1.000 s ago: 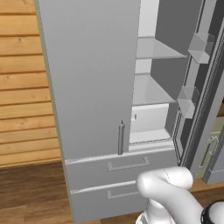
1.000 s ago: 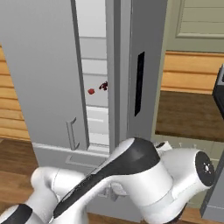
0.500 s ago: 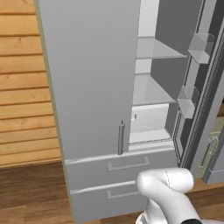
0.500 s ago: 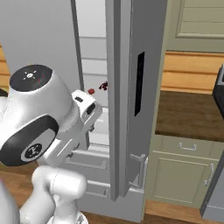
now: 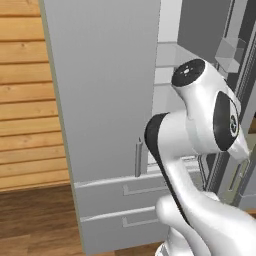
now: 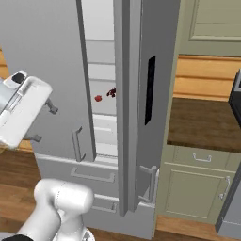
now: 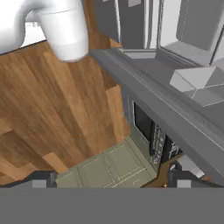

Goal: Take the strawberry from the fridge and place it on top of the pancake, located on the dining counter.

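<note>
The grey fridge (image 5: 100,90) stands before me with its left door shut and its right door (image 6: 162,70) swung open. Through the gap, a small red strawberry (image 6: 98,98) lies on a white shelf, with a darker red item (image 6: 111,92) just right of it. My gripper (image 6: 43,123) hangs open and empty at the left, in front of the shut door (image 6: 47,47), well left of the strawberry. In the hand view the gripper (image 7: 111,178) has its tips far apart with nothing between them. The pancake and the dining counter are out of view.
A brown countertop (image 6: 202,122) on pale olive cabinets (image 6: 193,183) sits right of the open door. Two fridge drawers (image 5: 125,200) lie below the doors. Door bins (image 5: 231,54) line the open door. Wood floor (image 7: 48,113) spreads underneath.
The arm has swung up: its elbow now rises across the left base view, and the hand sits higher, at the left edge of the right base view. The gripper stays open.
</note>
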